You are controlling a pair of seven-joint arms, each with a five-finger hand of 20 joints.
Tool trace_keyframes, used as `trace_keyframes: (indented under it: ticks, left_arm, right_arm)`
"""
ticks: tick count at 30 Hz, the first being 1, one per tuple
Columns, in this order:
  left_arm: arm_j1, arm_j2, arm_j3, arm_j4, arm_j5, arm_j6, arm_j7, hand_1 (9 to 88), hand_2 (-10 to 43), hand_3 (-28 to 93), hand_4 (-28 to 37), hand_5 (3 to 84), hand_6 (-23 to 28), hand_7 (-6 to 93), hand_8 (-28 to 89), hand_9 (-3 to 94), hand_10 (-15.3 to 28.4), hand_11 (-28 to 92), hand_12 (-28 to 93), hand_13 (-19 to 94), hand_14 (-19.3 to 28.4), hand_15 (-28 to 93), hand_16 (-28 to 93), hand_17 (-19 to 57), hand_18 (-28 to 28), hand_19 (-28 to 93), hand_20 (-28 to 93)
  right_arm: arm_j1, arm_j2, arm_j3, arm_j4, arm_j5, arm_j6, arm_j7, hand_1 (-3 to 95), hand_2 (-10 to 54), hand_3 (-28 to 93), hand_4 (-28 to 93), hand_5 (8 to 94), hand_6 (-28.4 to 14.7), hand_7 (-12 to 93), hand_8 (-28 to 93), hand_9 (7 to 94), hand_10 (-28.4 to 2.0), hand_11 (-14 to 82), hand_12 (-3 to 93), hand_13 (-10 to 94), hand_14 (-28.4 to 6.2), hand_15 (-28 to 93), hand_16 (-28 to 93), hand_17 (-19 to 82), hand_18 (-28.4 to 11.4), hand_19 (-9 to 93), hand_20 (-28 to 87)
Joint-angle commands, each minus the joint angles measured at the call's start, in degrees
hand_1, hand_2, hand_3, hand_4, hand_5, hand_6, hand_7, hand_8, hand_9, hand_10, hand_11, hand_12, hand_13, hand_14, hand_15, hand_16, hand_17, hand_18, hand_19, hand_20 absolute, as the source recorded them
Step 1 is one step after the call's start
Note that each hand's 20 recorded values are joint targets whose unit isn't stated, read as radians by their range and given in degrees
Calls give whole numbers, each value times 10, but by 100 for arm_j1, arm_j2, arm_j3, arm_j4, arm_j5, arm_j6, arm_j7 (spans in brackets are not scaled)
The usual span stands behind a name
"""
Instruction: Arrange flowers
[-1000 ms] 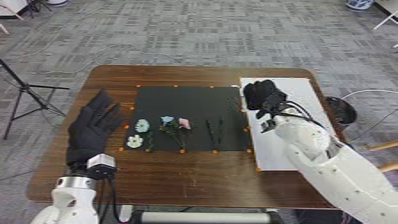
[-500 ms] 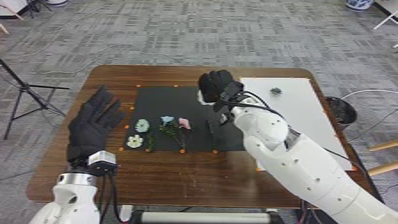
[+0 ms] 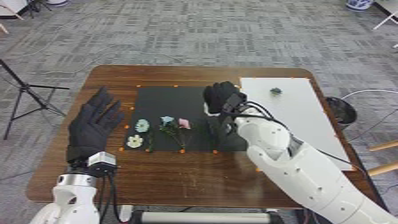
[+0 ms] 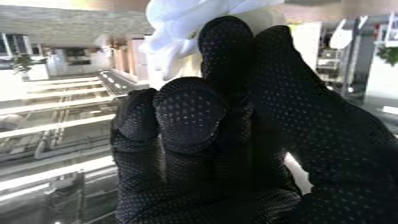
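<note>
A white flower point(image 4: 171, 25) is pinched in the curled fingers of the right hand point(image 3: 220, 96); the black mat, its likely goal, is set just below them.

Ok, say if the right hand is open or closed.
Closed: the right hand has curled fingers pinching a white flower in the right wrist view.

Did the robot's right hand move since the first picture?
Yes. The right hand went left: it was over the white paper, and now it's at the black mat's far right corner.
</note>
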Motion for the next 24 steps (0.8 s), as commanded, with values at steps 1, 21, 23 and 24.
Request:
trace_keyframes:
  ticks: [1, 21, 23, 24]
  left_arm:
    - [17, -15, 4, 11, 56, -59, -64, 243, 0, 673, -283, 271, 23, 193, -104, 232, 109, 130, 164, 192, 131, 146, 63, -131, 201, 424, 80]
    - [32, -56, -24, 10, 59, -144, -119, 242, 1, 672, -283, 275, 25, 192, -104, 232, 111, 129, 165, 190, 132, 145, 63, -132, 199, 423, 80]
    - [62, -57, -36, -7, 64, -146, -118, 242, 1, 671, -283, 275, 25, 192, -104, 232, 111, 128, 165, 190, 132, 145, 63, -132, 200, 423, 80]
    - [88, -62, -44, -16, 56, -134, -113, 242, 1, 672, -283, 275, 25, 192, -104, 232, 111, 128, 164, 190, 132, 145, 63, -132, 200, 423, 80]
  right_arm:
    - [-210, -98, 84, 59, -257, -14, -36, 513, -95, 830, -281, 708, 26, 495, 14, 879, -32, 193, 533, 768, -24, 628, 418, 345, -180, 841, 470]
    - [-147, 13, 409, 135, -929, 62, 434, 400, -95, 825, -281, 524, 15, 248, -144, 696, -69, 269, 436, 669, -51, 718, 340, 286, -191, 833, 488]
    - [-103, 75, 540, 181, -878, -61, 651, 358, -95, 870, -268, 460, -8, 248, -140, 564, -106, 326, 276, 606, -65, 738, 327, 267, -194, 830, 491]
    - [-80, 106, 576, 250, -919, 3, 753, 350, -95, 883, -270, 420, -33, 239, -135, 497, -119, 320, 251, 568, -72, 743, 320, 261, -195, 831, 491]
